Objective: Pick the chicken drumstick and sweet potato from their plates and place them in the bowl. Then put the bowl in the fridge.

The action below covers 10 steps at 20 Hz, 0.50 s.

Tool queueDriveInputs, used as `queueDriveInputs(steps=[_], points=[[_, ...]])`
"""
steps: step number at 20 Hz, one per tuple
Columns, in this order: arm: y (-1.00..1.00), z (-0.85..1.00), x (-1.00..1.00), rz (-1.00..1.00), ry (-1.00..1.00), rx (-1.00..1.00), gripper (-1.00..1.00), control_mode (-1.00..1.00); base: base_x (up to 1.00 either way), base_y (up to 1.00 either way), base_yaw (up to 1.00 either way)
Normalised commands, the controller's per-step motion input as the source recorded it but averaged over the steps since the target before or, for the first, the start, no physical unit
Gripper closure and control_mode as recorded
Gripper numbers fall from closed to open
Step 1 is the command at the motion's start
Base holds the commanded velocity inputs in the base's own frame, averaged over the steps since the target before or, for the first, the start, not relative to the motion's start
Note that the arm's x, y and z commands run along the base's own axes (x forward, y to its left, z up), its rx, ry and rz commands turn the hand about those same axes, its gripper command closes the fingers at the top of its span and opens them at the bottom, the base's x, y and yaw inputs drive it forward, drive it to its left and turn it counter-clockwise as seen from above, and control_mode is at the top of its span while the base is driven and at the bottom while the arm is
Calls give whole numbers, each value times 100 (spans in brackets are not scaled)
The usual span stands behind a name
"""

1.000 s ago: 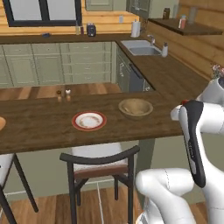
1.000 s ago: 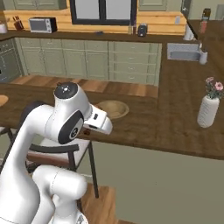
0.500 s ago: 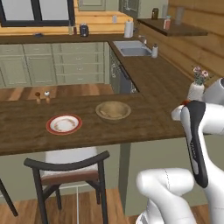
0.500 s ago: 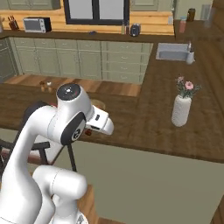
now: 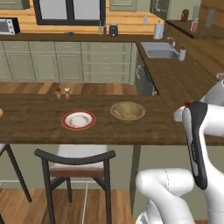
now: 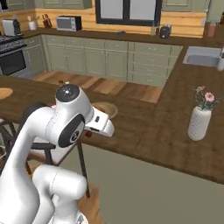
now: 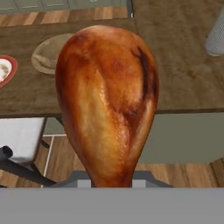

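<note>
Gripper (image 7: 109,181) pinches the narrow bone end of the chicken drumstick (image 7: 107,105), a glossy, browned teardrop with darker seared streaks, its rounded meaty end pointing toward twelve o'clock in the hand view and raised above the dark wooden counter (image 7: 175,65). At ten o'clock beyond it lies the bowl (image 7: 50,54), round, tan and wooden; in the left base view nothing can be made out inside the bowl (image 5: 127,111). At nine o'clock of it sits the red-rimmed white plate (image 5: 78,120).
</note>
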Motion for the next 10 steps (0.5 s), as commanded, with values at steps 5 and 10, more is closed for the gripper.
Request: queueDriveInputs(steps=[5,10], points=[[0,0,0,0,0,0,100,100,58,3,47],[0,0,0,0,0,0,100,100,28,6,23]])
